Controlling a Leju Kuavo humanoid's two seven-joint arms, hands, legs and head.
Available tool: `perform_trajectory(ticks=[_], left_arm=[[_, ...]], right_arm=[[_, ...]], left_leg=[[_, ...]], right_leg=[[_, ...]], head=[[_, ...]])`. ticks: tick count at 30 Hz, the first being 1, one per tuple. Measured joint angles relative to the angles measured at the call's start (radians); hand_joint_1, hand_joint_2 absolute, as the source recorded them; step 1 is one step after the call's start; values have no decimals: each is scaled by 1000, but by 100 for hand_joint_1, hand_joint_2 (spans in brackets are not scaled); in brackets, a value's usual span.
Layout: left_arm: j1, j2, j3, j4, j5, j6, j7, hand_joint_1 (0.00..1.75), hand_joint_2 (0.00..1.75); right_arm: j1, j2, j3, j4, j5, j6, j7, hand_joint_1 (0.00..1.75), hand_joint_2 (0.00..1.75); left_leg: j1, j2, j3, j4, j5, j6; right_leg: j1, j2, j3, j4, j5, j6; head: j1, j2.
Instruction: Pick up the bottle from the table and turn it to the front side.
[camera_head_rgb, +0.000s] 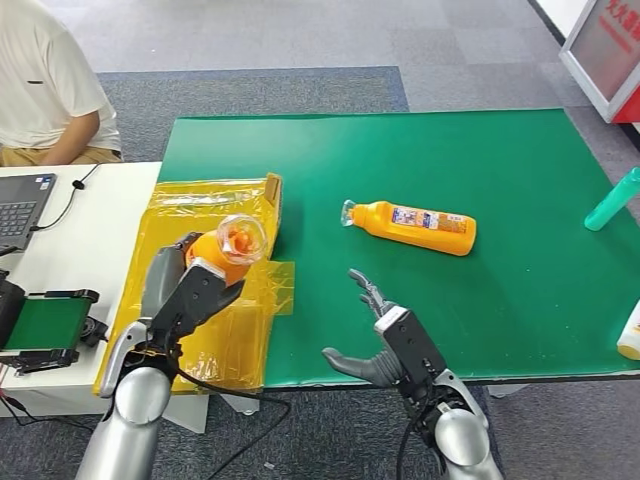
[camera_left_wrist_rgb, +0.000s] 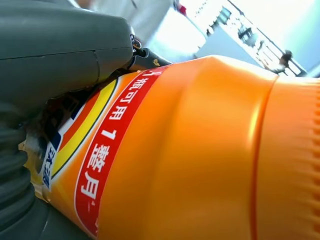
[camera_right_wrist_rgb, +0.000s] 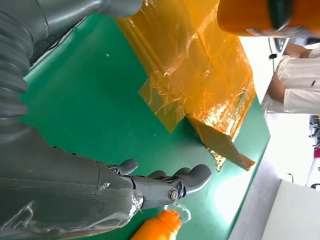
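Two orange bottles are seen. One, the held bottle (camera_head_rgb: 230, 245), is gripped by the left hand (camera_head_rgb: 185, 290) at lower left of the head frame, raised over the yellow-wrapped box (camera_head_rgb: 219, 205), its clear-capped end turned toward the camera. In the left wrist view its printed label (camera_left_wrist_rgb: 94, 150) with red band and Chinese characters is shown against the orange body, the grey thumb pressed along it. The second, the lying bottle (camera_head_rgb: 411, 226), is laid on its side right of centre on the green surface (camera_head_rgb: 490, 170), clear cap pointing left, label up. The right hand (camera_head_rgb: 381, 335) is held empty with fingers spread wide, at lower centre, near but apart from the lying bottle. A teal bottle (camera_head_rgb: 613, 200) is noted at the right edge. A seated person (camera_head_rgb: 45, 85) is at upper left beside a laptop (camera_head_rgb: 23, 205).
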Motion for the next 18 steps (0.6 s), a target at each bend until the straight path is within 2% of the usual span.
perform_trajectory(ticks=[3,6,11,18], left_arm=[[-25,3,40,29,-95,8,6,175,175],[-30,3,47,36,-113,8,8,175,175],[-94,14,127,144,-352,4,32,175,175],[-122,21,165,227,-477,-23,39,175,175]], right_arm=[[3,1,14,-22,4,5,0,0,175],[3,1,17,-27,5,5,0,0,175],[16,1,36,-81,-14,5,-5,0,175],[29,1,33,-113,-23,5,-18,0,175]], left_leg=[[0,0,0,0,0,0],[0,0,0,0,0,0],[0,0,0,0,0,0],[0,0,0,0,0,0]], right_leg=[[0,0,0,0,0,0],[0,0,0,0,0,0],[0,0,0,0,0,0],[0,0,0,0,0,0]], head=[[0,0],[0,0],[0,0],[0,0]])
